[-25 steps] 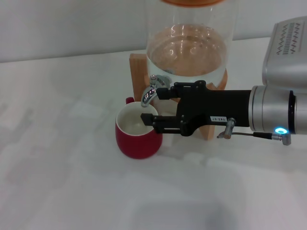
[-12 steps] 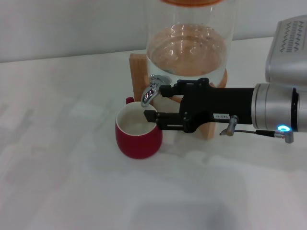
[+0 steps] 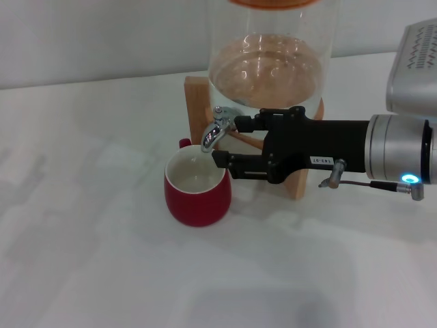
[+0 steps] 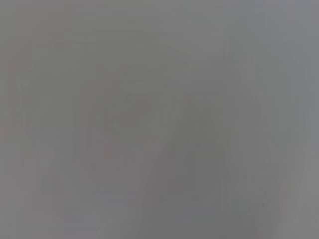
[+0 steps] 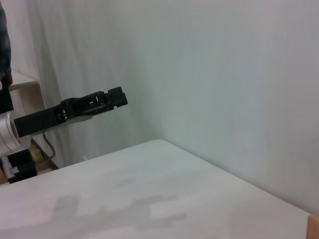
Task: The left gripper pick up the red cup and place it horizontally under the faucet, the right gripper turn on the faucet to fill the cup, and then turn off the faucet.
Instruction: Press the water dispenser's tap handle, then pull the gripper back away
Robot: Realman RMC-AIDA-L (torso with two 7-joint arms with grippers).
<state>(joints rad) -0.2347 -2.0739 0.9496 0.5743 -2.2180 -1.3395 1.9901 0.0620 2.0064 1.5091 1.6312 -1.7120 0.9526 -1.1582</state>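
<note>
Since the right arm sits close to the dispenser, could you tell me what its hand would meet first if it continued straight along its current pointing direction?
The right hand points toward the robot's left, fingers open. Straight on, it would probably meet the tap first, just above the red cup, though depth is unclear from the head view.

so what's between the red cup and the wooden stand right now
In the head view, the right gripper reaches in over the gap between the red cup and the wooden stand, with the faucet just above the cup's rim.

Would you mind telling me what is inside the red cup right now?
The red cup shows a cream-white inside with a paler patch low down, perhaps water; I cannot be sure. The faucet spout hangs over its rim, and the right hand covers the edge nearest it.
</note>
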